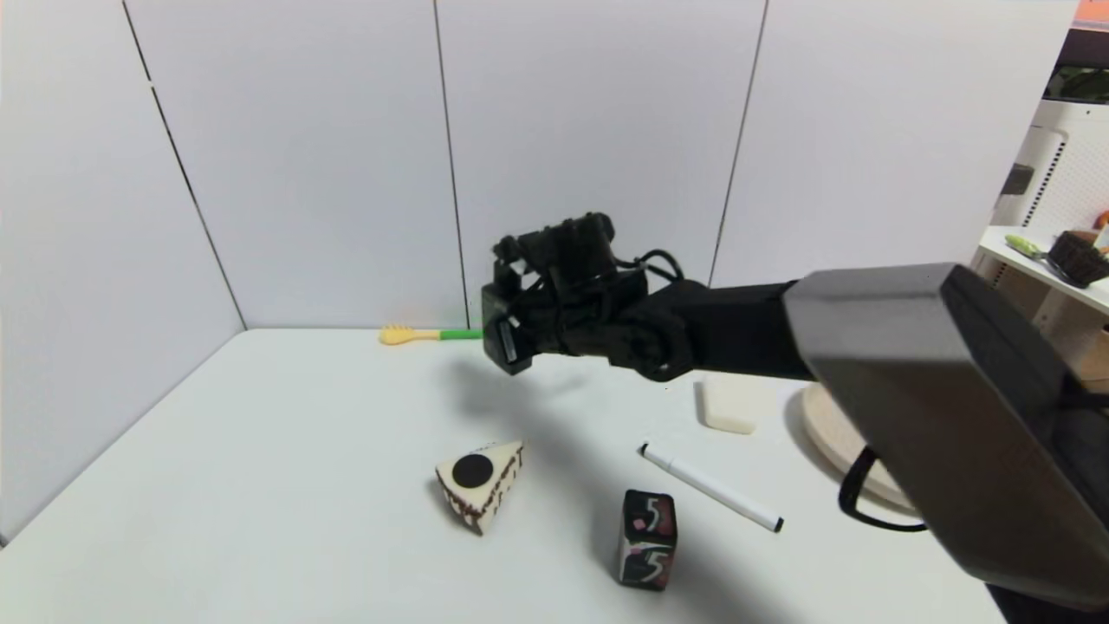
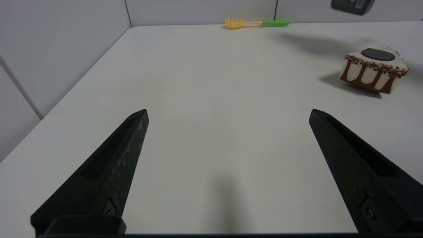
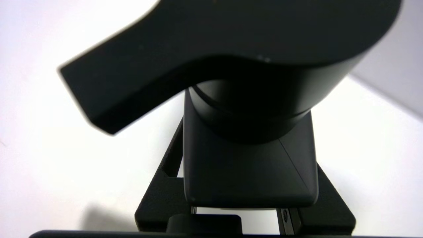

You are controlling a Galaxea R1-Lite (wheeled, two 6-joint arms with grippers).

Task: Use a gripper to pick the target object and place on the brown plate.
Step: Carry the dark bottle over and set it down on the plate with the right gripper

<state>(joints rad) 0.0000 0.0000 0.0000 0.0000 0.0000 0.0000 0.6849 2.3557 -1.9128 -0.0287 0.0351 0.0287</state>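
Note:
My right gripper (image 1: 520, 322) is shut on the target object (image 1: 500, 342), a small black rectangular bottle. It holds the bottle in the air above the far middle of the table. In the right wrist view the bottle (image 3: 244, 158) fills the gap between the fingers (image 3: 158, 191) of the right gripper (image 3: 248, 185), and its pump head points toward the camera. The brown plate (image 1: 830, 433) lies at the right and is mostly hidden under my right arm. My left gripper (image 2: 228, 112) is open and empty, low over bare table at the left.
A cake-slice toy (image 1: 481, 484), the black box marked "5" (image 1: 647, 539), a white marker (image 1: 712, 487) and a cream bar (image 1: 728, 406) lie on the table. A yellow-green fork (image 1: 429, 334) lies by the back wall. The cake also shows in the left wrist view (image 2: 373, 71).

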